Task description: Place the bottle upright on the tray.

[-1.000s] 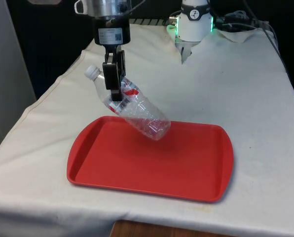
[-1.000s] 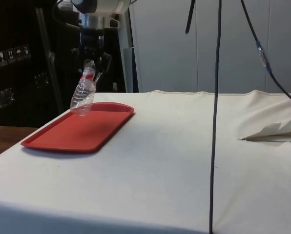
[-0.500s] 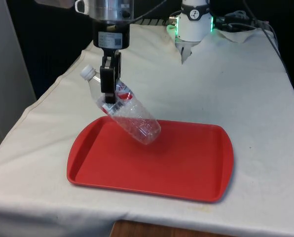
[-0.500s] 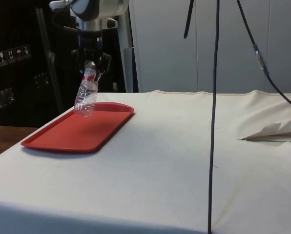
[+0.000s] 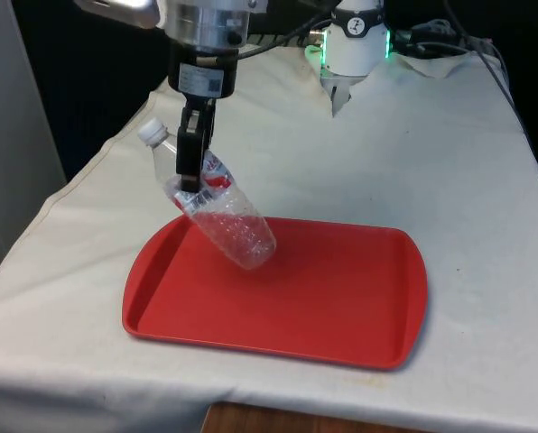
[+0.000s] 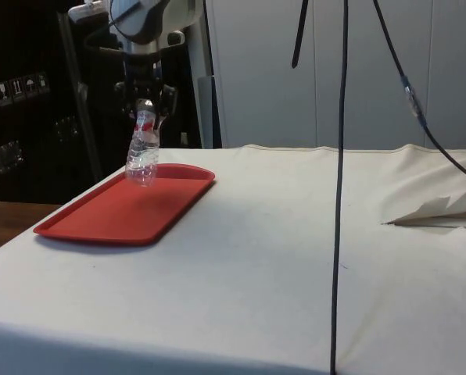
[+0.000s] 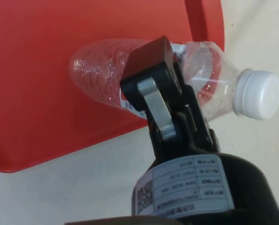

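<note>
The gripper point(image 5: 190, 171) is clamped on the clear plastic bottle point(image 5: 217, 209) at its upper body, where a red label shows. The bottle hangs tilted above the red tray point(image 5: 341, 307), clear of the tray floor, over the tray's far corner on the front view's left. Its white cap point(image 5: 152, 133) points up and away from the tray, out over the white tablecloth point(image 5: 449, 162); its base points down toward the tray's middle. In the side view, the bottle point(image 6: 143, 152) appears nearly vertical, just above the tray point(image 6: 100, 223).
</note>
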